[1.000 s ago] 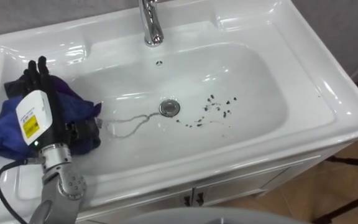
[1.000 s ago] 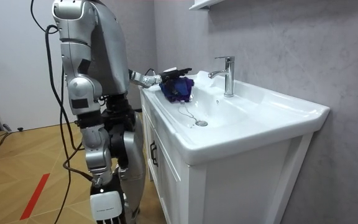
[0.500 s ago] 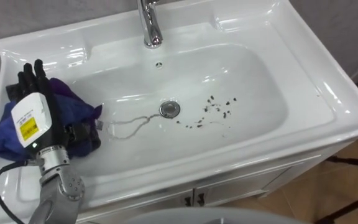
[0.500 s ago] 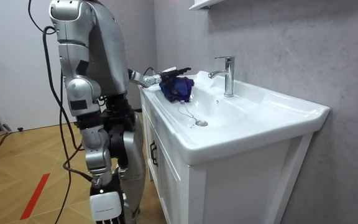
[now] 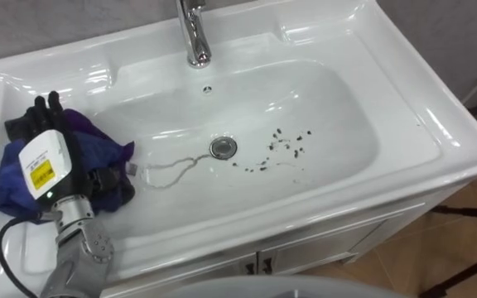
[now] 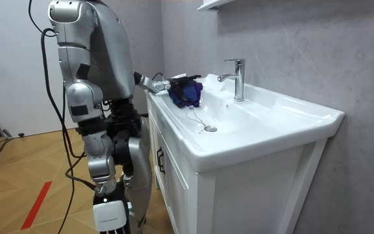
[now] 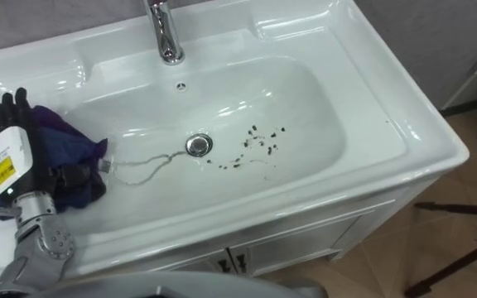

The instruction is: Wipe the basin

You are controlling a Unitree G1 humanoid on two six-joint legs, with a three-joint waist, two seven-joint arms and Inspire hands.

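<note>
Left hand stretched forward — fingers straight, palm down

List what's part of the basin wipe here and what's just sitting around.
Job: basin, blue cloth at its left rim, left hand resting on the cloth, dark specks right of the drain.
Just there: faucet, drain, thin chain lying in the bowl.

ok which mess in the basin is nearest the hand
The thin stringy line, left of the drain: it ends beside the purple cloth under the left hand. The dark specks lie right of the drain, farther off.
</note>
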